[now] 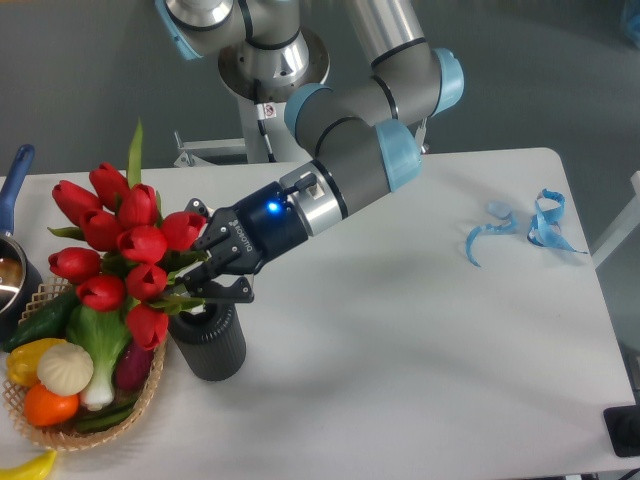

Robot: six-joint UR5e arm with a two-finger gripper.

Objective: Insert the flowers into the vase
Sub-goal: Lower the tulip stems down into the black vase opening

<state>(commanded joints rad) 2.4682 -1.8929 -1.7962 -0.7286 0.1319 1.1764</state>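
Observation:
The flowers, a bunch of red tulips with green stems and leaves, lean to the left above the basket. Their stem ends point down towards the mouth of the vase, a short dark grey ribbed cylinder that stands upright on the white table. My gripper comes in from the right, just above the vase's mouth, and is shut on the green stems. The fingers hide the stem ends, so I cannot tell whether they are inside the vase.
A woven wicker basket holding bok choy and other vegetables stands just left of the vase. A pot with a blue handle is at the left edge. Blue ribbon scraps lie at the right. A yellow item lies at the bottom left.

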